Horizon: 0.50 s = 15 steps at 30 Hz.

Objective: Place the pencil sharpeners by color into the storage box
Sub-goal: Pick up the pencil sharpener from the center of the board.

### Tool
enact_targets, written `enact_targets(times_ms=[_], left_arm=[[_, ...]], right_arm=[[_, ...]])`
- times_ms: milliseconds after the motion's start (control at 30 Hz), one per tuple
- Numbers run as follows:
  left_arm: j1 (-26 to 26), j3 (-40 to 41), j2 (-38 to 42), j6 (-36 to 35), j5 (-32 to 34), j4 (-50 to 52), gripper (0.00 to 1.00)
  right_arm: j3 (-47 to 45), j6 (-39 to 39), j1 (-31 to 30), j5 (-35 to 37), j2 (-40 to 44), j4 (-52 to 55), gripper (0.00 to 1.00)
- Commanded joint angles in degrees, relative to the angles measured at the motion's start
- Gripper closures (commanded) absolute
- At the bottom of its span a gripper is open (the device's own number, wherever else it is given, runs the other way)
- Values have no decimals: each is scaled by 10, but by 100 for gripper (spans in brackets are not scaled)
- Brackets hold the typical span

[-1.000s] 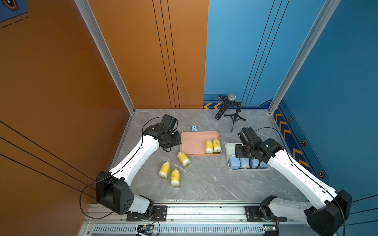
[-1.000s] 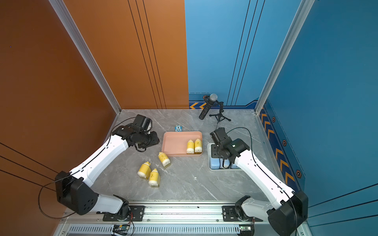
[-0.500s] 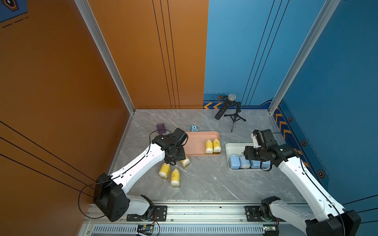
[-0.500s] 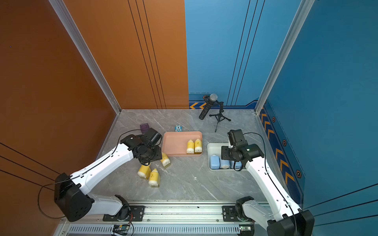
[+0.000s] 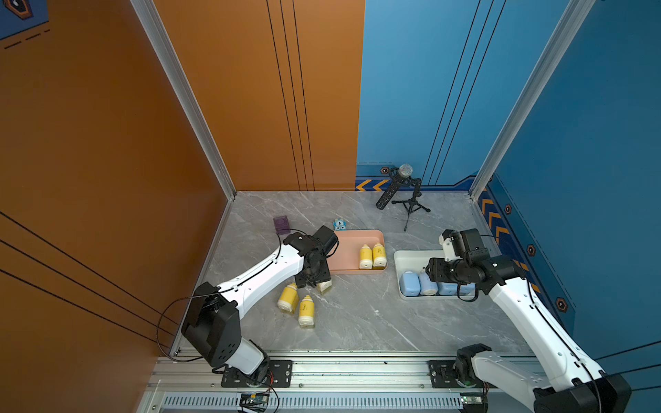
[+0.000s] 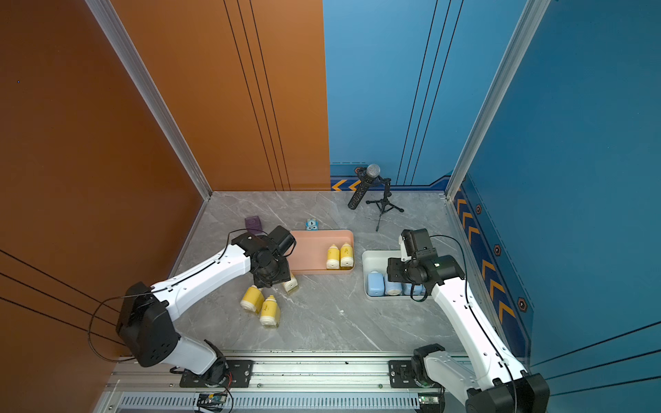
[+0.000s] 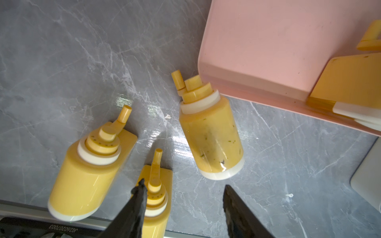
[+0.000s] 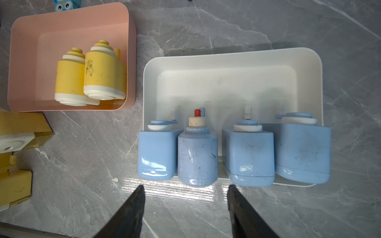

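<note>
Three yellow pencil sharpeners lie on the grey table in front of the pink storage box (image 5: 345,250): one (image 5: 288,297), one (image 5: 306,311), and one (image 5: 324,285) partly under my left gripper (image 5: 314,280). In the left wrist view that gripper (image 7: 184,184) is open and empty, with one yellow sharpener (image 7: 210,140) just beyond its tips and another (image 7: 153,197) against one finger. Two yellow sharpeners (image 5: 372,255) stand in the pink box. Several light blue sharpeners (image 8: 198,156) line the near side of the white box (image 8: 226,68). My right gripper (image 8: 186,185) hangs open above them.
A dark purple cube (image 5: 281,224) and a small blue cartoon toy (image 5: 339,224) lie behind the pink box. A microphone on a black tripod (image 5: 406,193) stands at the back. Orange and blue walls enclose the table, and a metal rail (image 5: 357,368) runs along the front.
My left arm has swung from beside the pink box's far end down over the three loose yellow sharpeners, its jaws opening wider. My right arm shifted a little to the right, still over the white box.
</note>
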State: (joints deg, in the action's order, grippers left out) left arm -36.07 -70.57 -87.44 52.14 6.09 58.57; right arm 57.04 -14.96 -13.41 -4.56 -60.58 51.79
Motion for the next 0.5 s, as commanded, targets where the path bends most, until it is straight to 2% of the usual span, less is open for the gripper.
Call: enact_targets(times_ms=[0, 233, 467], left_arm=[[-5, -22, -8, 13, 19, 16, 39], [-5, -36, -22, 20, 16, 14, 33], [-3, -48, -44, 28, 11, 13, 33]], right_arm=[[-3, 9, 5, -11, 7, -10, 35], [-3, 8, 6, -15, 7, -11, 35], [-3, 8, 7, -15, 5, -12, 35]])
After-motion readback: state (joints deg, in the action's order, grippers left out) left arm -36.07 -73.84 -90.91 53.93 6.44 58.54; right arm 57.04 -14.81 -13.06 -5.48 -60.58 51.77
